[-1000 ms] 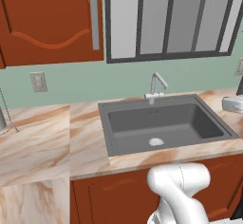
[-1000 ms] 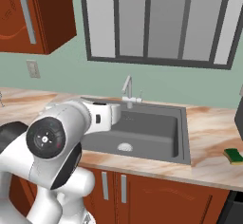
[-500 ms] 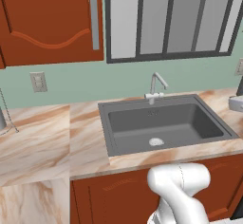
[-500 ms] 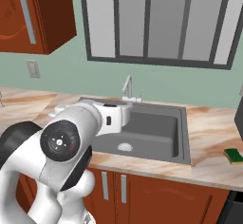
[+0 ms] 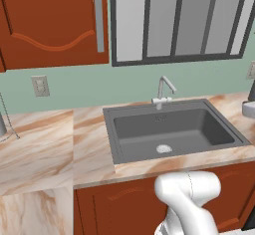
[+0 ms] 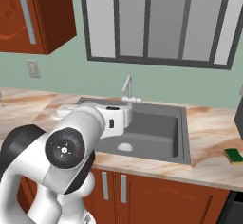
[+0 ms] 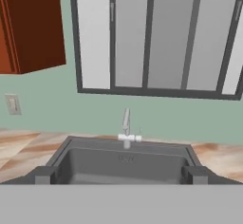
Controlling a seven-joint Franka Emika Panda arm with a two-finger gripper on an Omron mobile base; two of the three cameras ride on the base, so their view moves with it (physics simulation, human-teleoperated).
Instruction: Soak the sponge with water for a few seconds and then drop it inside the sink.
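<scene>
Green-and-yellow rectangular sponge (image 6: 233, 155) lying on marble counter (image 6: 213, 142), right of dark grey rectangular sink (image 6: 182, 137). Two-finger gripper (image 7: 121, 174) spread wide, empty, facing silver faucet (image 7: 126, 128).

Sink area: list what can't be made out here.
- Sink: right base view, near left part of the basin hidden behind the white arm.
- Sponge: right base view, small at the right edge; its layers are hard to tell.
- Gripper: hand view, open; just the dark tips rise at the bottom.
- Faucet: no stream visible; handle position too small to read.
</scene>
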